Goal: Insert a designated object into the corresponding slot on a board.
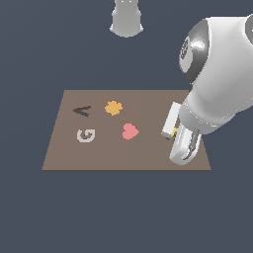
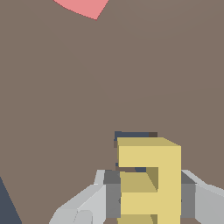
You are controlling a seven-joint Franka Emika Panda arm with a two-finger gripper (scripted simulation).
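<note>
The thick yellow E block (image 2: 151, 179) sits squeezed between the grey fingers (image 2: 94, 199) of the tool (image 1: 174, 133), over the dark slot (image 2: 133, 135) near the flat brown board's (image 1: 99, 153) right edge. A pink heart (image 1: 130, 131) lies left, with bare board between.

High exterior view over whole board (image 1: 99, 153), close wrist view straight down, sharing heart (image 1: 130, 131)

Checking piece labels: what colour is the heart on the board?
Pink-red heart, clearest in the exterior view.
</note>
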